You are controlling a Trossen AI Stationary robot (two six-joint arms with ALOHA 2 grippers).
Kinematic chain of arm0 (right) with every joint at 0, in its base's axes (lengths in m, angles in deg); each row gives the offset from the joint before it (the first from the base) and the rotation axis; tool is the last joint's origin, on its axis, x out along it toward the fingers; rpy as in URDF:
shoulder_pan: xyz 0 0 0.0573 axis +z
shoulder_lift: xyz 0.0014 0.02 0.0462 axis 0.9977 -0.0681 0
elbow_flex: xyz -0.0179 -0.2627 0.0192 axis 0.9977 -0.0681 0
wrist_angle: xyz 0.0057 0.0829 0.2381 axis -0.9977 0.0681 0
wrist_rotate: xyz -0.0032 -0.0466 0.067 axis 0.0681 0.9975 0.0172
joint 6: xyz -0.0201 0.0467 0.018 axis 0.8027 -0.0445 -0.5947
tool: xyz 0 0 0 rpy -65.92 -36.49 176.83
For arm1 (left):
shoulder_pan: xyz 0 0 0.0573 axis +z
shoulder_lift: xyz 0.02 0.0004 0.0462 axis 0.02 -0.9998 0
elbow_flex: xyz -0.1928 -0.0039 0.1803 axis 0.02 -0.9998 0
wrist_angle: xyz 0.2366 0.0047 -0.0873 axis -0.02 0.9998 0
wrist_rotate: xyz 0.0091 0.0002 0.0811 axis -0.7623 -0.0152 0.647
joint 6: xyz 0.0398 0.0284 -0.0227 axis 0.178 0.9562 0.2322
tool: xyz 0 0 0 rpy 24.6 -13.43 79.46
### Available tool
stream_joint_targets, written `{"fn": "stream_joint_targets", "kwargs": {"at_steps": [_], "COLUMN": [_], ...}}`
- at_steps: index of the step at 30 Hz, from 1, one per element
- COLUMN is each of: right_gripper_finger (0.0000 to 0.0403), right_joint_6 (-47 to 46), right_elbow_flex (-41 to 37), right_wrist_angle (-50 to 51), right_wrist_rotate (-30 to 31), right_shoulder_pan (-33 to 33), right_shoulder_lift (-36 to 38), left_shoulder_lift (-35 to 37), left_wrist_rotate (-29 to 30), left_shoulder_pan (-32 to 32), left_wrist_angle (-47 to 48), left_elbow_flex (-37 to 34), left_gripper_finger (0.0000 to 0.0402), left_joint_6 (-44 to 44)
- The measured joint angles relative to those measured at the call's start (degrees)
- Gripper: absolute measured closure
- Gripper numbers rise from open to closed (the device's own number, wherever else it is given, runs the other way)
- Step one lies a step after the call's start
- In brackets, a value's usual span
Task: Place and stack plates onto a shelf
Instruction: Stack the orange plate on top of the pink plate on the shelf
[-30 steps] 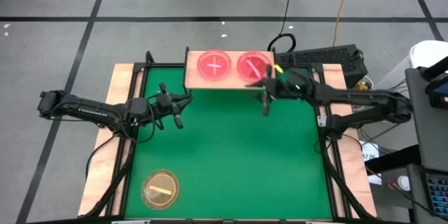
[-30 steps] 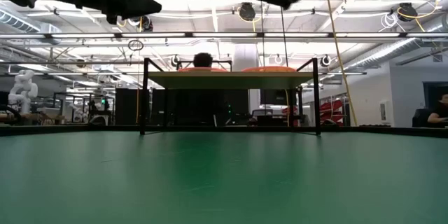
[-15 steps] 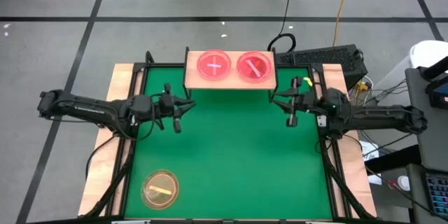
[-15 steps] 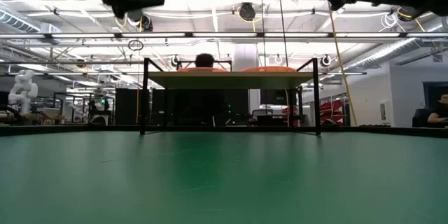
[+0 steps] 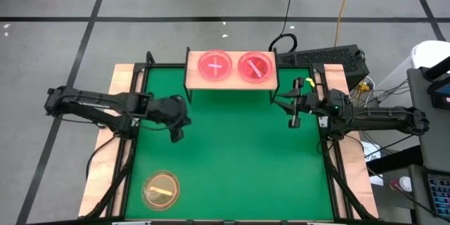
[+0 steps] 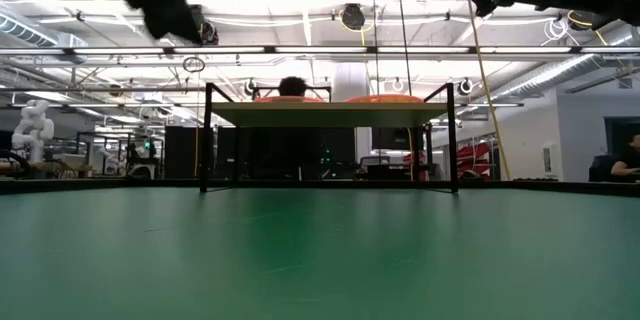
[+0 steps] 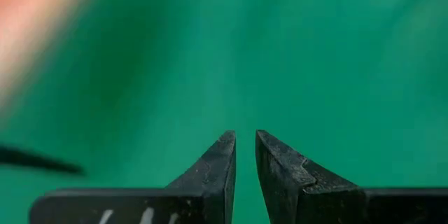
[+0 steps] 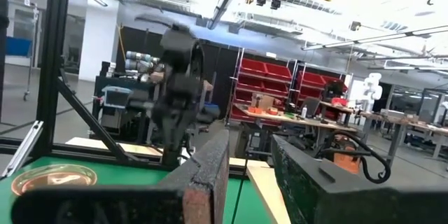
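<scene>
A robotics lab or workshop: beyond the green desk [image 6: 320,250] stand racks of red bins [image 8: 276,80], cluttered workbenches [image 8: 308,115], a white robot arm [image 6: 30,125], exposed ceiling pipes [image 6: 320,52] and strip lighting.

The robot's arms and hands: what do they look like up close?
Both arms are thin, dark and jointed, with black cables along them. The left hand ends in two matte black wedge-shaped fingers, with white marks on its body. The right hand has the same blocky, rough-surfaced black fingers; small green and yellow spots show on that arm.
</scene>
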Motion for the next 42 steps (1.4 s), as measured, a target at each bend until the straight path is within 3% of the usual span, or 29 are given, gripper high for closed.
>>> {"fn": "stream_joint_targets", "kwargs": {"at_steps": [9, 18, 28, 42], "right_gripper_finger": [0.0312, 0.0312, 0.0312, 0.0312], "right_joint_6": [-1.2, -2.7, -4.0, -4.2], "right_elbow_flex": [0.0, 0.0, 0.0, 0.0], "right_wrist_angle": [0.1, 0.2, 0.5, 0.4], "right_wrist_rotate": [-0.1, -0.1, -3.0, -3.0], "right_shoulder_pan": [0.0, 0.0, 0.0, 0.0], "right_shoulder_lift": [0.0, 0.0, 0.0, 0.0], "left_shoulder_lift": [-11.0, -20.5, -21.0, -21.0], "left_wrist_rotate": [-21.4, -33.8, -35.1, -37.8], "left_shoulder_pan": [0.0, -2.6, -9.9, -17.0], "left_wrist_angle": [8.0, 11.5, 11.2, -5.6], "left_elbow_flex": [-0.2, -0.2, -3.9, -14.7], "left_gripper_finger": [0.0339, 0.0339, 0.0339, 0.0339], "left_joint_6": [-8.3, -7.0, -9.5, -19.5]}}
